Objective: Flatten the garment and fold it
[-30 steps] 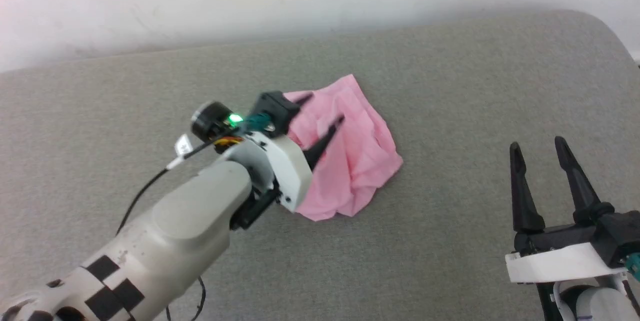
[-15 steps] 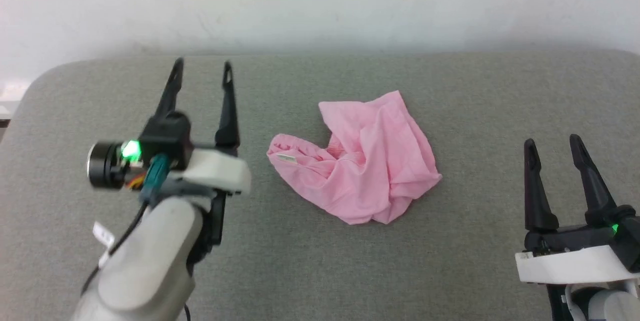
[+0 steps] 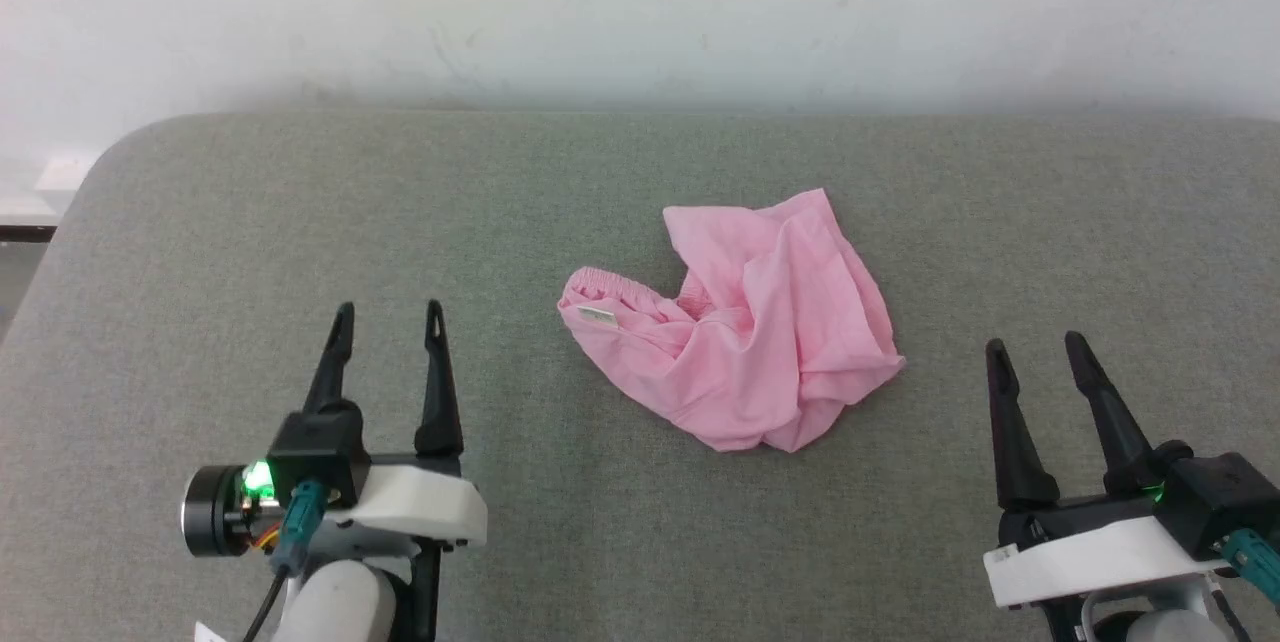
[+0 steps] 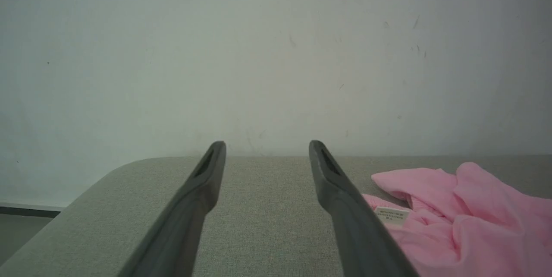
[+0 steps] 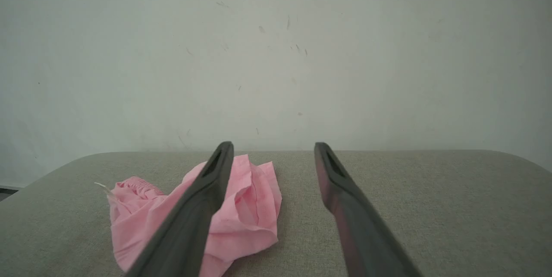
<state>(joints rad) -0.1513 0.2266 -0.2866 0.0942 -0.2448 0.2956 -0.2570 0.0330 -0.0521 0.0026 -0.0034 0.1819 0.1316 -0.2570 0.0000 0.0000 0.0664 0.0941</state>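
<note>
The garment [image 3: 760, 342] is a crumpled light pink heap in the middle of the grey padded surface [image 3: 300, 222], its gathered waistband and small white label [image 3: 597, 315] turned to the left. My left gripper [image 3: 388, 318] stands open at the lower left, well clear of the cloth, fingers pointing away from me. My right gripper [image 3: 1036, 346] is open at the lower right, also apart from it. The left wrist view has the garment [image 4: 465, 208] at its right, beyond the left gripper [image 4: 266, 145]. In the right wrist view the garment [image 5: 250, 208] lies left of the right gripper [image 5: 272, 146].
A pale wall [image 3: 640, 12] runs close behind the surface's far edge. The surface's rounded left corner [image 3: 110, 147] drops off toward a dark strip of floor [image 3: 20, 234]. Bare grey padding surrounds the heap on every side.
My left gripper has come off the garment and drawn back to the lower left, empty. The head camera has shifted, and the heap now sits unobstructed with its waistband showing. The right gripper moved a short way and came down slightly.
</note>
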